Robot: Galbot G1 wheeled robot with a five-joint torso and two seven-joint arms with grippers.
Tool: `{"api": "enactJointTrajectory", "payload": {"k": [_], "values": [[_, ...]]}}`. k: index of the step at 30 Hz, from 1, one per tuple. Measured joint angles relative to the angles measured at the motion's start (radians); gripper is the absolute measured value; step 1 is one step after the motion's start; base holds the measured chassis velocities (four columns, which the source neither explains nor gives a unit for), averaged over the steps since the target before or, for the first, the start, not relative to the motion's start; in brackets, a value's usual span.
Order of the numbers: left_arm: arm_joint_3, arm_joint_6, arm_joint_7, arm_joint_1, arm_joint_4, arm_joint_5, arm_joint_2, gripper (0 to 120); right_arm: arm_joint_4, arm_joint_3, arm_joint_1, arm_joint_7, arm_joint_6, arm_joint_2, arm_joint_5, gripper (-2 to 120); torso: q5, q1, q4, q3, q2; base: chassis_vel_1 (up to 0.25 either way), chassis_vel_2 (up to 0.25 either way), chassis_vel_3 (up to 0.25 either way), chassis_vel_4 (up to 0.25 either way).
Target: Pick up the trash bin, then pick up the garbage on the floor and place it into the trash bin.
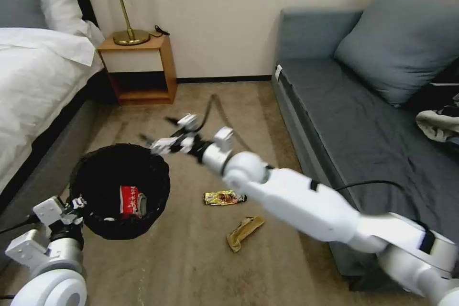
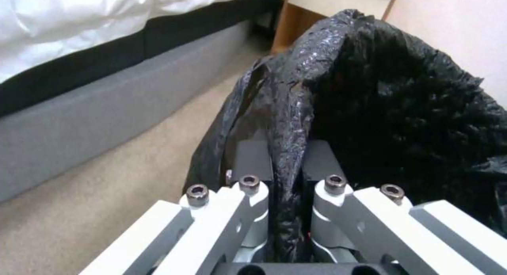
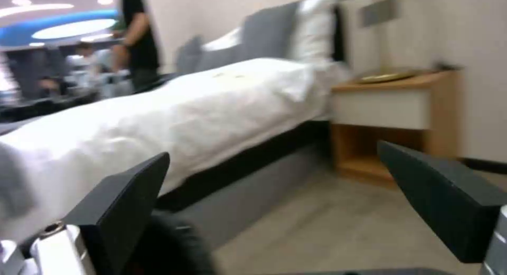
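The trash bin (image 1: 103, 172), round and lined with a crinkled black bag, hangs a little off the carpet by the bed. My left gripper (image 1: 79, 202) is shut on its near rim; in the left wrist view the bag's rim (image 2: 288, 120) is pinched between the left gripper (image 2: 288, 168) fingers. A red-and-white wrapper (image 1: 131, 200) lies inside the bin. My right gripper (image 1: 158, 130) hovers just over the bin's far rim, open and holding nothing, its dark fingers (image 3: 121, 207) wide apart. On the carpet lie a shiny gold-brown wrapper (image 1: 224, 197) and crumpled brown paper (image 1: 244, 232).
A white bed (image 1: 33, 81) runs along the left. A wooden nightstand (image 1: 138, 69) with a brass lamp (image 1: 125, 9) stands at the back wall. A grey sofa (image 1: 354, 124) with a cushion and some clothes (image 1: 440, 122) fills the right. Carpet lies between them.
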Motion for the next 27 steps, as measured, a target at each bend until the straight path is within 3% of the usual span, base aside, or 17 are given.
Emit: {"api": "enactJointTrajectory", "payload": {"k": [2,4,7,12,18,21,23,24,26,27], "values": [[0.001,0.000,0.000,-0.002,-0.001,-0.002,0.001,7,0.035,0.066,-0.045,0.020,-0.007,-0.068,-0.041,100,0.0000,0.000,0.0002,0.000,0.000,0.000,0.000,0.000,0.000],[0.001,0.000,0.000,-0.001,-0.002,-0.003,0.002,7,0.049,0.086,-0.061,0.026,-0.016,-0.087,-0.065,100,0.0001,0.000,0.0001,0.000,0.000,0.000,0.000,0.000,0.000],[0.000,0.001,0.001,0.000,-0.004,-0.005,0.006,7,0.192,0.208,-0.187,0.127,-0.148,-0.194,-0.198,100,0.0003,0.000,-0.0005,0.000,0.000,0.000,0.000,0.000,0.000],[0.008,0.001,0.001,-0.005,0.005,-0.003,0.002,7,0.306,0.322,-0.343,0.172,-0.239,-0.294,-0.302,100,0.0000,0.000,-0.0002,0.000,0.000,0.000,0.000,0.000,0.000],[0.024,0.001,0.001,-0.009,0.011,0.008,-0.007,7,0.342,0.387,-0.494,0.240,-0.300,-0.326,-0.365,100,-0.0001,0.000,-0.0004,0.000,0.000,0.000,0.000,0.000,0.000],[0.030,0.001,0.004,-0.008,0.012,0.017,-0.013,7,0.362,0.391,-0.547,0.327,-0.365,-0.318,-0.352,100,-0.0002,0.000,0.0000,0.000,0.000,0.000,0.000,0.000,0.000],[0.031,0.000,0.006,-0.005,0.012,0.020,-0.015,7,0.391,0.392,-0.574,0.366,-0.483,-0.315,-0.306,100,-0.0003,0.000,0.0001,0.000,0.000,0.000,0.000,0.000,0.000],[0.031,0.000,0.006,-0.005,0.012,0.020,-0.015,7,0.391,0.392,-0.574,0.366,-0.483,-0.315,-0.306,100,-0.0003,0.000,0.0001,0.000,0.000,0.000,0.000,0.000,0.000],[0.032,0.000,0.007,-0.004,0.012,0.021,-0.015,7,0.417,0.393,-0.573,0.394,-0.611,-0.315,-0.228,100,-0.0003,0.000,0.0000,0.000,0.000,0.000,0.000,0.000,0.000],[0.032,0.000,0.007,-0.004,0.012,0.021,-0.015,7,0.417,0.393,-0.573,0.394,-0.611,-0.315,-0.228,100,-0.0003,0.000,0.0000,0.000,0.000,0.000,0.000,0.000,0.000]]}}
